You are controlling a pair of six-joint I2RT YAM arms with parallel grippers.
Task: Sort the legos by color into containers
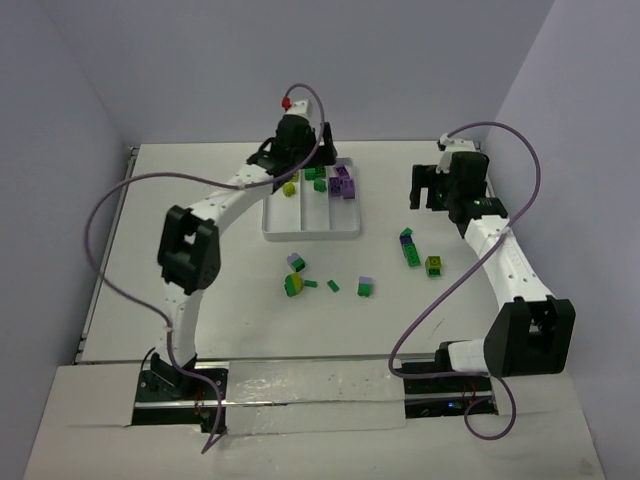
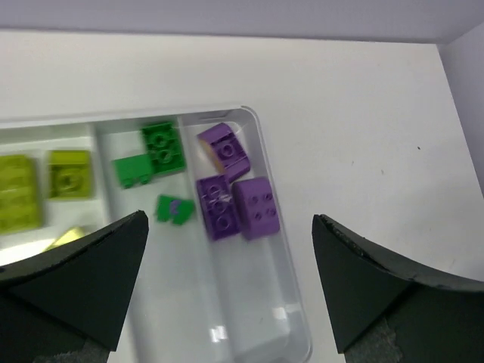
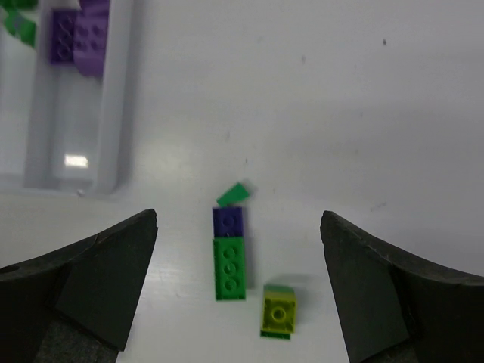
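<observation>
Over the far end of the tray, the left jaws hang wide apart and hold nothing. The left wrist view looks down between them into the 3 compartments. Sorting is well begun: yellow-green bricks lie in the left lane, green bricks in the middle and purple bricks in the right.

The right jaws are also apart and empty, above the worktop to the right of the tray. Below them lies a dark purple brick touching a green brick end to end. A small green tile sits just beside the purple end, and a yellow-green brick on a green base lies near. About 5 more pieces wait in front of the tray, among them a lilac-topped one and a yellow-green one.

With neither arm carrying anything, the step in hand looks like reaching for the next brick, and the right arm is the better placed. That move calls for lowering the right jaws squarely over 1 piece without catching the green tile. Several pieces show 2 colours, so if they are joined they would need pulling apart first, probably with both arms.
</observation>
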